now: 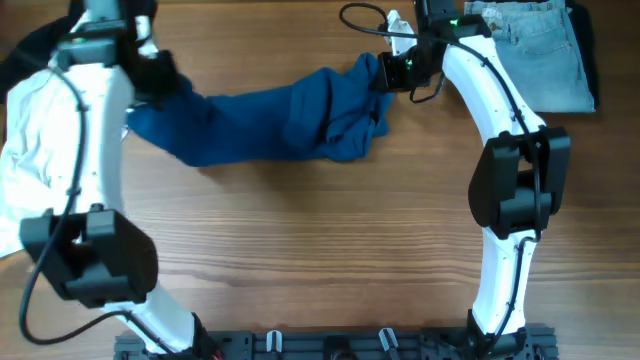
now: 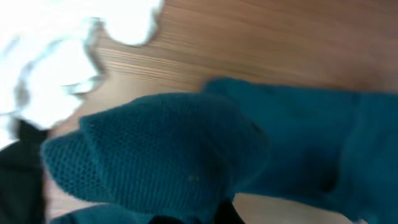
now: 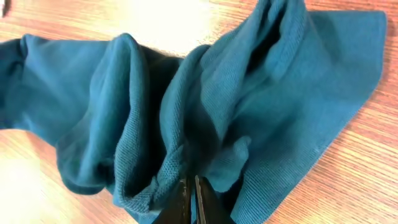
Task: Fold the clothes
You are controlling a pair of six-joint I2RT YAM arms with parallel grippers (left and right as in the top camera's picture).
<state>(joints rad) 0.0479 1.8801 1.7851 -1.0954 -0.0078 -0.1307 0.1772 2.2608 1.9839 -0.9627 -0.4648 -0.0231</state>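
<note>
The dark-blue shirt (image 1: 280, 122) is stretched across the far part of the table, bunched in folds at its right end. My left gripper (image 1: 165, 82) is shut on the shirt's left end; in the left wrist view the blue knit (image 2: 168, 155) covers much of the frame and hides the fingers. My right gripper (image 1: 392, 68) is shut and empty above the shirt's right end; its black fingertips (image 3: 189, 193) hover over gathered folds of the shirt (image 3: 205, 106). A white top (image 1: 35, 150) lies at the left edge. Light-blue jeans (image 1: 540, 50) lie folded at the far right.
A black piece (image 1: 25, 50) shows at the far left corner behind the white top. White and black cloth (image 2: 56, 68) lies beside the shirt in the left wrist view. A black cable (image 1: 365, 18) loops near the right arm. Wooden table (image 1: 320, 250).
</note>
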